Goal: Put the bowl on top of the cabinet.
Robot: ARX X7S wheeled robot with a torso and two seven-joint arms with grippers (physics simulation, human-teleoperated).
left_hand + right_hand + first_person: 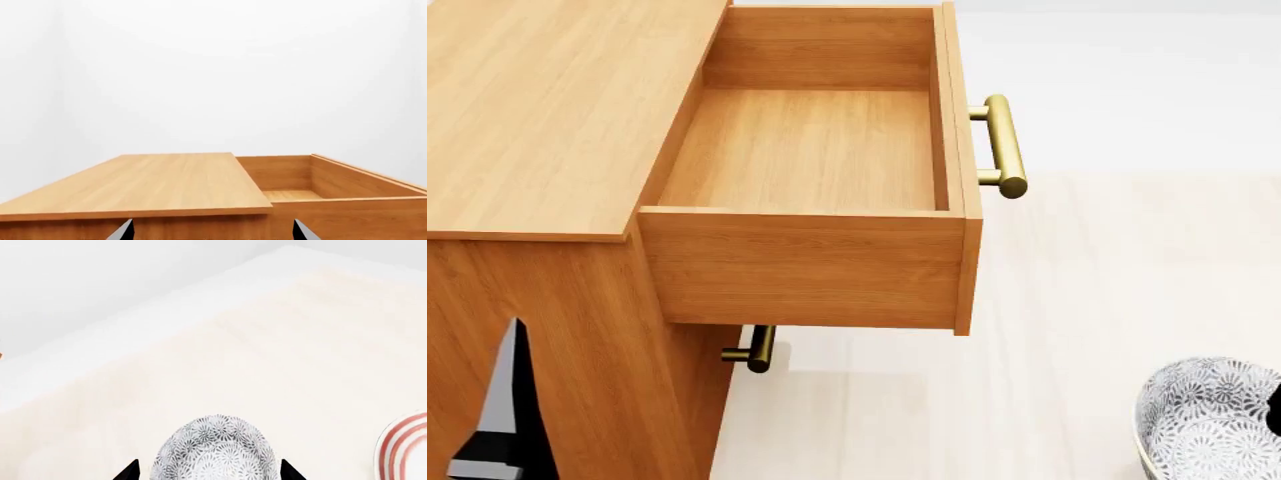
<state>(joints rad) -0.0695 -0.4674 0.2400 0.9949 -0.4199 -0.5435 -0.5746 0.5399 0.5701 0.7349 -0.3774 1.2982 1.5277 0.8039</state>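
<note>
The bowl [1208,420], white with a dense black floral pattern, lies low at the head view's right edge on the pale floor. In the right wrist view the bowl [217,450] sits between the two dark tips of my right gripper [209,471]. The jaws are open, and a narrow gap shows on each side of the bowl. The orange-brown cabinet [547,110] fills the head view's left, its flat top bare. My left gripper [213,234] is open in front of the cabinet [147,182], just below the level of its top, holding nothing.
The cabinet's top drawer [814,150] is pulled out, with a brass handle [1004,145] sticking out to the right. A second brass handle [754,350] shows below it. A red-ringed white plate [403,450] lies beside the bowl. White walls stand behind.
</note>
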